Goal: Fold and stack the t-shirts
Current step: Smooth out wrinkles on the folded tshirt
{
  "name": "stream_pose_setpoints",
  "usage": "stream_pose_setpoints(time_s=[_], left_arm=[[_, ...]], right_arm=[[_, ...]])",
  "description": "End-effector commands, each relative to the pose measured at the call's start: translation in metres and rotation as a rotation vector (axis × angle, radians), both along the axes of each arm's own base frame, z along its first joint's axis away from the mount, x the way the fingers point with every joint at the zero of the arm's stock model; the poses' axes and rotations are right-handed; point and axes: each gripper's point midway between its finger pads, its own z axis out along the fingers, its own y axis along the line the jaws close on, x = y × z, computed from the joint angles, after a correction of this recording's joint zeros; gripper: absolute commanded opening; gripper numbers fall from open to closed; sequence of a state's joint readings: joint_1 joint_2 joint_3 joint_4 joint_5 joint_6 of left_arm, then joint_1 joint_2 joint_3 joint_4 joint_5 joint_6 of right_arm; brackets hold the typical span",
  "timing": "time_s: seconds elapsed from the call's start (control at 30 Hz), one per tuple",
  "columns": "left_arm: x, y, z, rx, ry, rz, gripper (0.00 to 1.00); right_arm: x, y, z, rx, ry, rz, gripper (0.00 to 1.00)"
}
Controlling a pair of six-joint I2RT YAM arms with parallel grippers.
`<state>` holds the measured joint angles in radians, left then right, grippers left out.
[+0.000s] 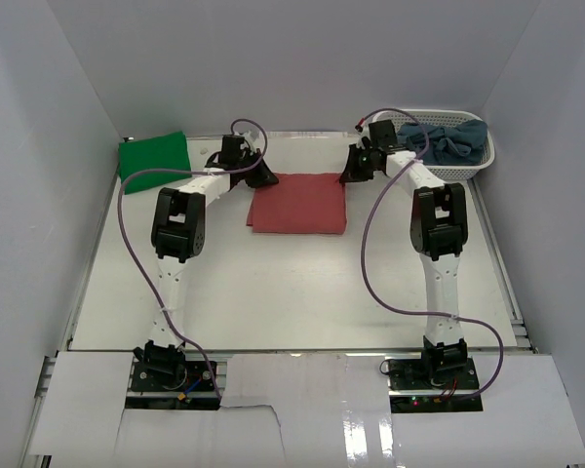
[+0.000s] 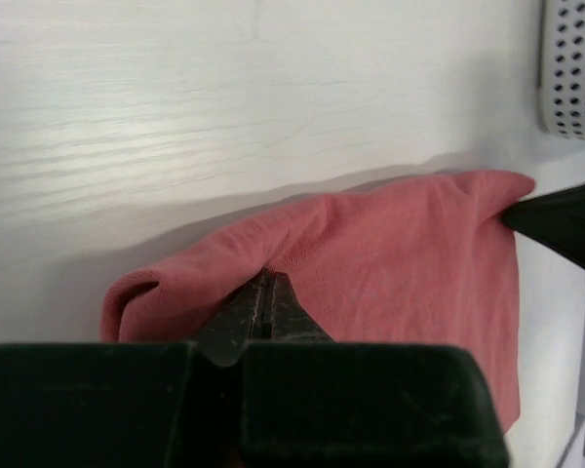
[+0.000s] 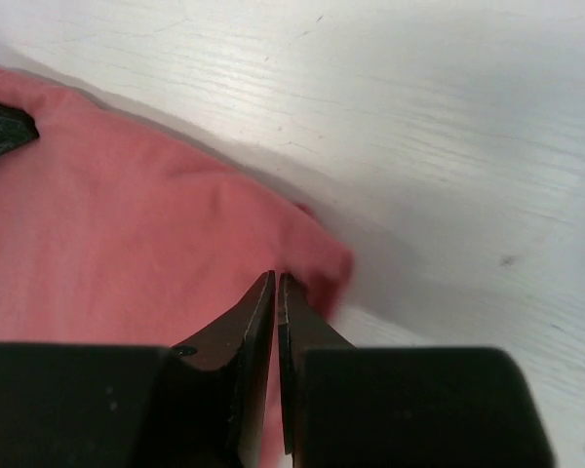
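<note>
**A:** Since both arms reach to the far side, where's the salmon-red t-shirt?

**B:** It's on the worktop, centre, towards the far edge. It's folded into a flat rectangle and sits right between the two arm ends.

**A:** Left fingers?

**B:** Clenched on the red shirt at its far left edge. In the left wrist view the cloth bunches up around the tips and rolls into a fold on the left.

**A:** Right fingers?

**B:** Squeezed nearly together, only a hairline slit between them. The tips are at the shirt's far right corner and pinch the cloth edge. Each wrist view also shows the other arm's dark tip at the opposite end of the shirt.

**A:** Is the shirt lifted?

**B:** Only that far edge looks raised. The rest lies flat in the top view.

**A:** Other shirts?

**B:** The green t-shirt is folded in the far left corner, well apart from the red one, with nothing touching it. The grey-blue shirts are heaped loose in the white lattice basket in the far right corner, just beyond the right wrist.
</note>
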<state>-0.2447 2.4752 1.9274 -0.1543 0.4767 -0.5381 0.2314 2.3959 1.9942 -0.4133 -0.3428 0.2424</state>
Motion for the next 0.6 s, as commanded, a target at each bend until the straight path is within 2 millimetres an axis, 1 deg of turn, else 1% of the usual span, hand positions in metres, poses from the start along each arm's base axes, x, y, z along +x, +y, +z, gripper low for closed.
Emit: stream_pose_setpoints(time_s=[0.0,0.03,0.07,0.1,0.13,0.17,0.2,0.23,0.3,0.33,0.37,0.4,0.43,0.47,0.5,0.53,0.57], left_arm=[[0.014,0.046,0.055,0.101,-0.092,0.15,0.0],[0.015,0.049,0.071,0.101,-0.12,0.157,0.0],[0.016,0.048,0.089,0.098,-0.154,0.158,0.0],[0.015,0.049,0.124,0.086,-0.208,0.165,0.0],[0.013,0.049,0.141,0.077,-0.234,0.16,0.0],[0.011,0.049,0.16,0.068,-0.258,0.156,0.0],[0.005,0.047,0.187,0.05,-0.294,0.15,0.0],[-0.001,0.044,0.2,0.027,-0.302,0.136,0.01],[-0.014,0.04,0.208,-0.001,-0.287,0.115,0.02],[-0.028,0.032,0.222,-0.057,-0.274,0.088,0.02],[-0.039,0.028,0.207,-0.085,-0.225,0.064,0.02],[-0.049,0.023,0.203,-0.123,-0.197,0.036,0.03],[-0.064,0.014,0.206,-0.184,-0.173,-0.022,0.02],[-0.069,0.008,0.208,-0.249,-0.162,-0.029,0.02],[-0.084,0.007,0.177,-0.272,-0.079,-0.033,0.02],[-0.091,0.004,0.172,-0.304,-0.062,-0.042,0.01],[-0.096,-0.001,0.182,-0.374,-0.087,-0.062,0.01]], right_arm=[[0.012,-0.018,0.065,-0.002,-0.148,-0.017,0.11],[0.011,-0.017,0.081,0.009,-0.174,-0.012,0.11],[0.008,-0.016,0.085,0.016,-0.177,-0.006,0.11],[0.006,-0.015,0.091,0.026,-0.184,0.001,0.12],[0.001,-0.011,0.106,0.051,-0.197,0.016,0.12],[-0.004,-0.01,0.106,0.064,-0.187,0.023,0.12],[-0.01,-0.006,0.111,0.091,-0.179,0.036,0.12],[-0.021,0.005,0.121,0.165,-0.155,0.074,0.11],[-0.038,0.018,0.117,0.232,-0.085,0.111,0.1],[-0.049,0.028,0.119,0.287,-0.043,0.148,0.09],[-0.058,0.032,0.111,0.31,0.001,0.158,0.08],[-0.069,0.042,0.111,0.347,0.029,0.192,0.08],[-0.076,0.048,0.109,0.373,0.049,0.206,0.08],[-0.077,0.055,0.112,0.409,0.043,0.21,0.08],[-0.091,0.061,0.103,0.427,0.08,0.221,0.08],[-0.095,0.065,0.101,0.44,0.083,0.227,0.08],[-0.095,0.071,0.105,0.476,0.071,0.233,0.08]])
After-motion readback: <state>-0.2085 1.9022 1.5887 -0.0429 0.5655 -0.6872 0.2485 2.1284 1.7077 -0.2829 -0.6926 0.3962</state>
